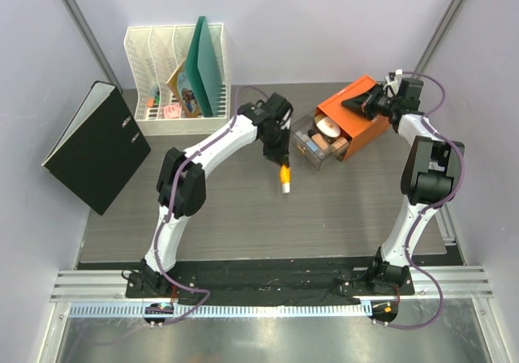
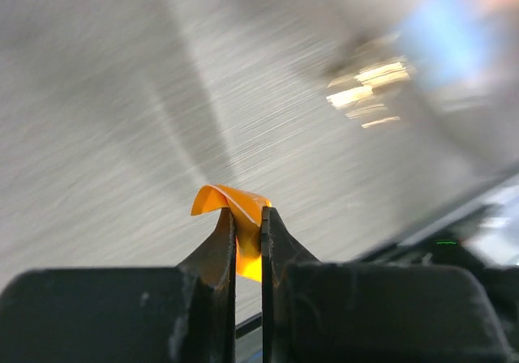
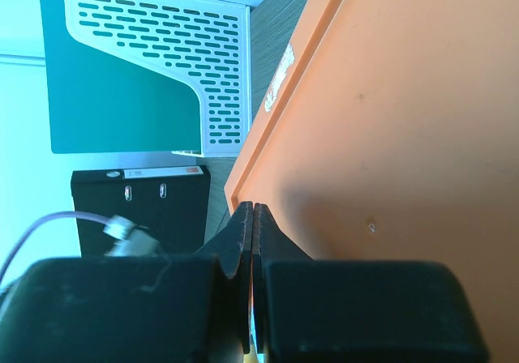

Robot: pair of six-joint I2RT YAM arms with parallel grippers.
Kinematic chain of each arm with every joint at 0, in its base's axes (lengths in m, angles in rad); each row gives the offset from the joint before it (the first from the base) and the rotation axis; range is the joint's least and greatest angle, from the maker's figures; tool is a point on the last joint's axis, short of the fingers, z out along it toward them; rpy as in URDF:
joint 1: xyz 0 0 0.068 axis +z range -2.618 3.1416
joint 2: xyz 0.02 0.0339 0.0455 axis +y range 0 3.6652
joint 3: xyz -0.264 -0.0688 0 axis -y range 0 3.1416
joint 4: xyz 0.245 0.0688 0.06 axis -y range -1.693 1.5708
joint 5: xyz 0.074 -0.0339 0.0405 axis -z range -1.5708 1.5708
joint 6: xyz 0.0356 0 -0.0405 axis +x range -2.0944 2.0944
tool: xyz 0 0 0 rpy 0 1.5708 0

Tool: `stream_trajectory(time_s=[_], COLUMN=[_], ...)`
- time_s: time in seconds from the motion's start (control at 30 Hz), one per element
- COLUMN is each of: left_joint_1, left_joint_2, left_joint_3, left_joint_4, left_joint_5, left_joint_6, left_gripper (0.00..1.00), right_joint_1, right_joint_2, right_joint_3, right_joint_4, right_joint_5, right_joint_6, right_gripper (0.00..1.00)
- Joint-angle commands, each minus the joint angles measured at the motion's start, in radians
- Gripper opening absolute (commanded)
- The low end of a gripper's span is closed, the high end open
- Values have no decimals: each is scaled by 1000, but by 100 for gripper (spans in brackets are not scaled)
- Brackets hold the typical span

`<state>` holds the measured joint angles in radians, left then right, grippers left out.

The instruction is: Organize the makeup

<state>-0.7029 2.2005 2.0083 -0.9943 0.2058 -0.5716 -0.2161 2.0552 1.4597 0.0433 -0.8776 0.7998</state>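
My left gripper point(image 1: 280, 159) is shut on the crimped end of an orange white-capped tube point(image 1: 285, 178), which hangs cap-down above the table, left of the drawer. The left wrist view shows the tube's folded orange tail point(image 2: 235, 205) pinched between the fingers, with the left gripper point(image 2: 249, 221) over blurred tabletop. The orange drawer box point(image 1: 365, 133) stands at the back right with its clear drawer pulled out. A white oval compact point(image 1: 328, 126) and peach items point(image 1: 315, 146) lie in the drawer. My right gripper point(image 1: 362, 104) is shut and empty, resting against the box's top point(image 3: 389, 120); its jaws point(image 3: 254, 209) are pressed together.
A white file rack point(image 1: 174, 71) with a green folder point(image 1: 207, 59) stands at the back left. A black binder point(image 1: 97, 148) leans at the left edge. Grey walls close in on both sides. The rack point(image 3: 162, 55) and binder point(image 3: 138, 209) also show in the right wrist view.
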Motion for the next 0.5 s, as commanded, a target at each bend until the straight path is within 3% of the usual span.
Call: stream_trajectory(time_s=[0.0, 0.13, 0.33, 0.47], left_joint_1=[49, 65, 88, 89], left_joint_2=[-81, -82, -21, 88], left_joint_3=[63, 66, 76, 222], left_joint_4=[274, 466, 857, 843], left_joint_5=[223, 320, 448, 413], left_joint_6=[-100, -163, -416, -451], left_gripper=[0, 0, 0, 0], right_joint_1=[-34, -34, -34, -34], right_joint_2=[201, 201, 198, 195], right_joint_3=[-122, -125, -130, -136], right_joint_4=[-275, -275, -275, -276], right_joint_5=[189, 189, 190, 187], right_joint_6=[-145, -145, -148, -152], right_gripper=[1, 1, 1, 1])
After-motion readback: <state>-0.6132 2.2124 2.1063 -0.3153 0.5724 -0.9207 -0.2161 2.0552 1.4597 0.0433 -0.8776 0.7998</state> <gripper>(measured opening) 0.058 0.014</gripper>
